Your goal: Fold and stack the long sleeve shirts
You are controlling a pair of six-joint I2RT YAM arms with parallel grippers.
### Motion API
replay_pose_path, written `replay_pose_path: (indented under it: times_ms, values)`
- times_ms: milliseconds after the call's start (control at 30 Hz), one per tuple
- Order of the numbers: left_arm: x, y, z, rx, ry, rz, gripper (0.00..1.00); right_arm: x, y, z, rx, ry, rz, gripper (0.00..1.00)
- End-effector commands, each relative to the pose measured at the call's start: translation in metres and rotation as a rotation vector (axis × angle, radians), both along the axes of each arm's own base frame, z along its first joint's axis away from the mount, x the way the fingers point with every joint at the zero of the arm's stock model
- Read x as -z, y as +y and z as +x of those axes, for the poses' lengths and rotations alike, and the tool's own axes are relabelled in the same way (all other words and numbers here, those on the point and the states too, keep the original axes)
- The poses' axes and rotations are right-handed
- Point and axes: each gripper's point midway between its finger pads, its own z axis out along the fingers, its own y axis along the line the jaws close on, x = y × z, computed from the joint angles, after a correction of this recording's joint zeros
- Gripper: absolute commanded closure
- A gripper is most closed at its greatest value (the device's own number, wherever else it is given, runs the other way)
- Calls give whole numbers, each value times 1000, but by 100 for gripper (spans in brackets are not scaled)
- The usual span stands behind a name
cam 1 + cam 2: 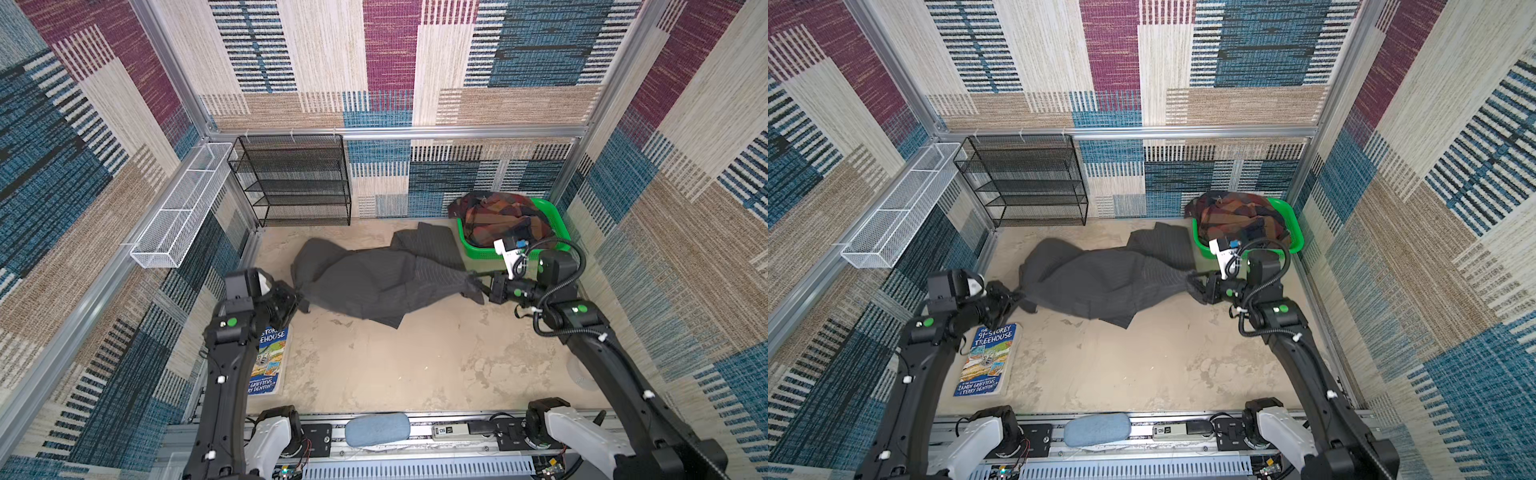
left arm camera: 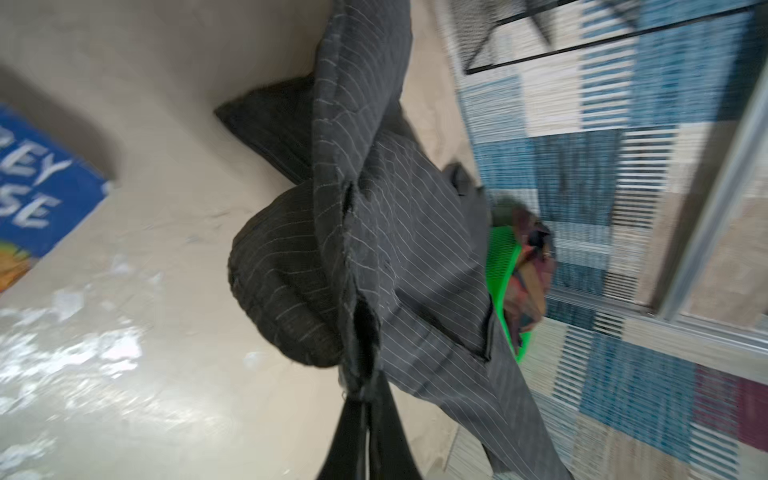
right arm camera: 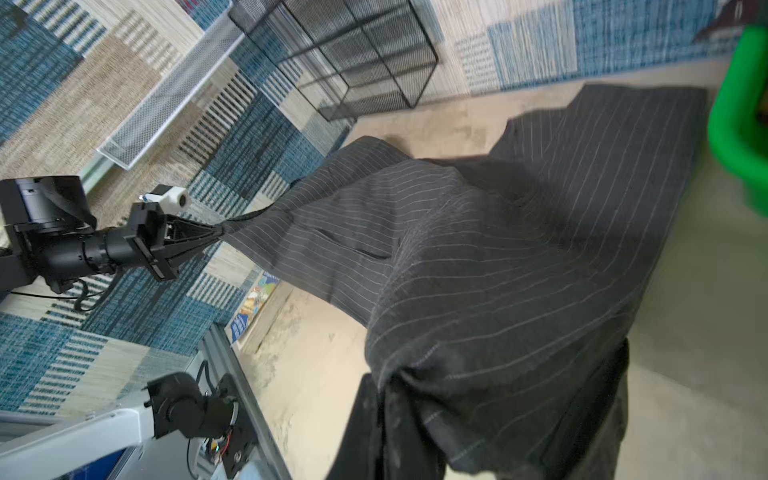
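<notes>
Patchwork carpet panels are walling in the sandy tabletop [image 1: 415, 365], where the charcoal pinstriped shirt [image 1: 374, 278] is sagging in loose, twisted folds between the arms, the left gripper [image 1: 296, 294] clenching 1 bunched end and the right gripper [image 1: 473, 276] clenching the opposite end, with a flap trailing toward the green basket [image 1: 473, 248]. The plaid shirt [image 1: 503, 220] is lying crumpled in that basket, untouched. Judging by this, the task is only beginning: neither of the 2 shirts is folded, no stack is forming, and the charcoal one is looking creased and uneven, needing spreading flat first.
</notes>
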Motion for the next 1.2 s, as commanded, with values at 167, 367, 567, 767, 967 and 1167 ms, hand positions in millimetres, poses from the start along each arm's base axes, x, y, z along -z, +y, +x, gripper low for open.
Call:
replay_pose_path:
  times_ms: [167,367,567,767,967,1167]
  values:
    - [29,20,-29,-85,34,116,100,50,-22,-16,165,116,-23,100]
    - [21,41,-30,-152,42,210,100,65,-43,-8,304,213,-90,100]
    - [29,67,-22,-219,78,250,100,92,-58,-10,394,327,-150,100]
    - [34,90,-2,-253,89,255,100,91,-72,1,476,322,-176,100]
    - [32,93,40,-203,71,210,100,56,-75,37,491,170,-191,100]
    - [24,100,80,-135,56,213,100,36,-80,77,488,76,-205,100]
